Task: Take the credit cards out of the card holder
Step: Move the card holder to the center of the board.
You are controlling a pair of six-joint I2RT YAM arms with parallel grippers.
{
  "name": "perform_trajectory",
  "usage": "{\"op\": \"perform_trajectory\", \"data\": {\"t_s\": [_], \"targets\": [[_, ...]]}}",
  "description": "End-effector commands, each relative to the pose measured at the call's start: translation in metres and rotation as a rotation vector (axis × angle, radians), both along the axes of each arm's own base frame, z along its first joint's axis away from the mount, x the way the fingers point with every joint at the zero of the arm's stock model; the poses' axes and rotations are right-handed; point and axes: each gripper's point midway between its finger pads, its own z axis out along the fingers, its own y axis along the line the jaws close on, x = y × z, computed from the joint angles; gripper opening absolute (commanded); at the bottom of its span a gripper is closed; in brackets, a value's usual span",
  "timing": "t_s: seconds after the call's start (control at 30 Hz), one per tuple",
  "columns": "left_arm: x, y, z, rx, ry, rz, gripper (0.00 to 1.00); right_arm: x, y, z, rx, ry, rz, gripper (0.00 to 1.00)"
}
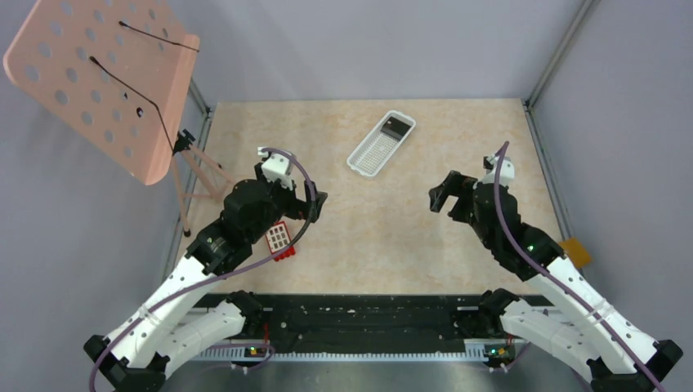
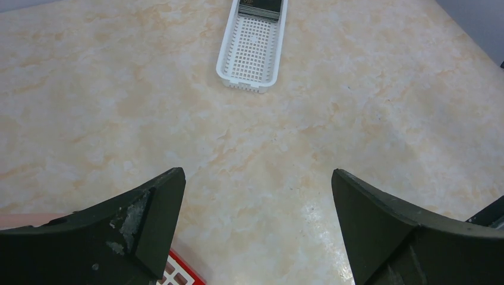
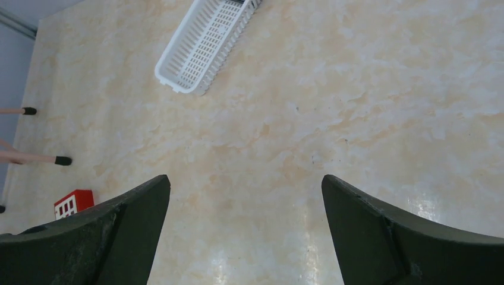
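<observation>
A small dark flat thing (image 1: 398,125) lies in the far end of a white slotted tray (image 1: 372,151); it is too small to tell whether it is the card holder. In the left wrist view only its dark near edge (image 2: 260,7) shows at the top of the tray (image 2: 249,53). No credit cards show in any view. My left gripper (image 1: 317,202) hangs open over bare table, left of and nearer than the tray, with nothing between its jaws (image 2: 257,172). The right gripper (image 1: 441,196) is open too, right of the tray, over bare tabletop (image 3: 245,178).
A red block with a white grid (image 1: 279,240) lies under my left arm, beside the left finger (image 2: 178,274). A pink perforated stand (image 1: 98,82) rises at the back left, its feet (image 3: 35,158) on the table. A small orange thing (image 1: 574,251) sits by the right rail.
</observation>
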Motion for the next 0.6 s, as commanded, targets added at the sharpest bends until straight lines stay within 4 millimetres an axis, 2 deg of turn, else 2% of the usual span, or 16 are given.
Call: {"op": "perform_trajectory", "data": {"t_s": [0.0, 0.2, 0.37, 0.5, 0.57], "targets": [[0.005, 0.000, 0.010, -0.018, -0.040, 0.012, 0.99, 0.007, -0.011, 0.013, 0.064, -0.047, -0.106, 0.99], [0.006, 0.003, 0.011, -0.016, -0.037, 0.028, 0.99, 0.012, -0.030, 0.007, 0.086, -0.063, -0.248, 0.99], [0.009, 0.013, 0.013, -0.015, -0.012, 0.099, 0.99, 0.018, -0.065, 0.008, 0.023, -0.114, -0.446, 0.94], [0.005, 0.031, 0.017, -0.101, 0.063, 0.236, 0.99, 0.026, -0.097, 0.011, -0.096, -0.132, -0.621, 0.91], [-0.001, 0.037, 0.014, -0.136, 0.095, 0.274, 0.99, 0.037, -0.109, 0.002, -0.139, -0.084, -0.665, 0.91]]}}
